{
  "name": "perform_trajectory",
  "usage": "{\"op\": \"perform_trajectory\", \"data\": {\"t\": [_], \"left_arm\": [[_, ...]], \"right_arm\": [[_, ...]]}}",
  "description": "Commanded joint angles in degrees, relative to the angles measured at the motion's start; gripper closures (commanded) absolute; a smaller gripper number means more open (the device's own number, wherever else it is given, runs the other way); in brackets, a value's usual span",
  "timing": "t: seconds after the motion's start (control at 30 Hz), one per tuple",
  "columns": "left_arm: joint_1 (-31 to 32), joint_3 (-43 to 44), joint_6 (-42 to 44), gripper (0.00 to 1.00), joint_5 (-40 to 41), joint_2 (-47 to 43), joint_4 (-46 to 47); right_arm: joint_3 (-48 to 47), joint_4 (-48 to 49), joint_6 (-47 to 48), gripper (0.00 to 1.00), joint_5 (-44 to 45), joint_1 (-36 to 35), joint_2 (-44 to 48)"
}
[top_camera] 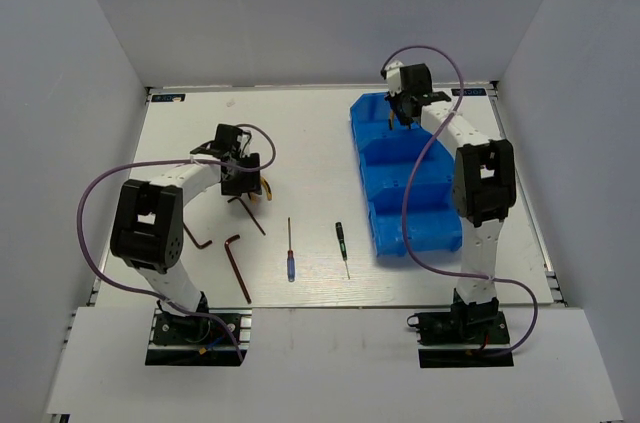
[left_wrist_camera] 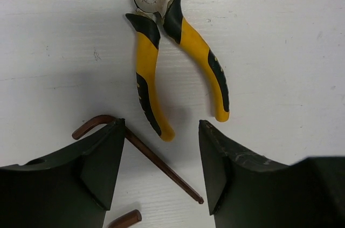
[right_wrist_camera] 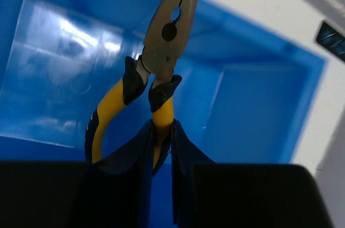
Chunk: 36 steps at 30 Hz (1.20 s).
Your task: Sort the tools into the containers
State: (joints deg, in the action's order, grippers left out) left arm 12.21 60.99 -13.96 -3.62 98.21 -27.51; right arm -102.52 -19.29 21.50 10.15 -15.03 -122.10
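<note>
Looking at the right gripper point(right_wrist_camera: 161, 147) pinched tight on one yellow handle of the long-nose pliers point(right_wrist_camera: 161, 50), nose pointing away from the fingers, hanging over the far compartment of the blue bin point(right_wrist_camera: 259, 109), not yet let go. Meanwhile got the left gripper point(left_wrist_camera: 159, 168) spread wide, hovering low over the second pliers point(left_wrist_camera: 178, 50) lying flat on the white table point(left_wrist_camera: 280, 34), handles splayed toward the fingers, with a brown hex key point(left_wrist_camera: 145, 150) running across the gap just beside the nearer handle tip. Reckon on both pliers being stiff steel, heavy toward the head, with rubbery grips giving decent friction. Would grab across both handles close to the pivot, or mid-grip on one handle like on the right; expect some swinging from the loose joint with a one-handle hold. Careful not to scoop up the hex key along with it. Also out on the table in the overhead view: blue-red screwdriver point(top_camera: 290, 253), black-green screwdriver point(top_camera: 342, 248), a short hex key point(top_camera: 197, 236) and a long hex key point(top_camera: 237, 263). Thin, light, round-shafted, likely to roll or slip; better pinched at the handle or the bend. No brand or writing readable anywhere; maybe a stamp on the pivot disc, too blurry to make out, same for the dark sticker point(right_wrist_camera: 329, 36) past the bin.
</note>
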Motion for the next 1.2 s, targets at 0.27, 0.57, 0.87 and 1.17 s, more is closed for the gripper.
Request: {"op": "perform_trajectory", "data": {"t": [0.27,0.57,0.87,1.17], "left_arm": [[0.4,1.2,1.1,0.33,4.6,2.0,1.1],[1.5,6.5,1.1,0.57,6.3,9.2,1.1],[4.4,12.2,2.3,1.0,8.5,8.4,0.1],[10.0,40.0,3.7,1.0,-10.2,15.2,2.5]], "right_arm": [[1.3,4.7,-0.2,0.37,-4.0,0.3,1.8],[8.7,2.7,-8.2,0.31,-14.4,2.1,14.1],[19.7,1.4,-11.1,0.23,-20.9,4.6,23.0],[27.3,-1.2,-12.1,1.0,-26.3,6.4,27.6]]}}
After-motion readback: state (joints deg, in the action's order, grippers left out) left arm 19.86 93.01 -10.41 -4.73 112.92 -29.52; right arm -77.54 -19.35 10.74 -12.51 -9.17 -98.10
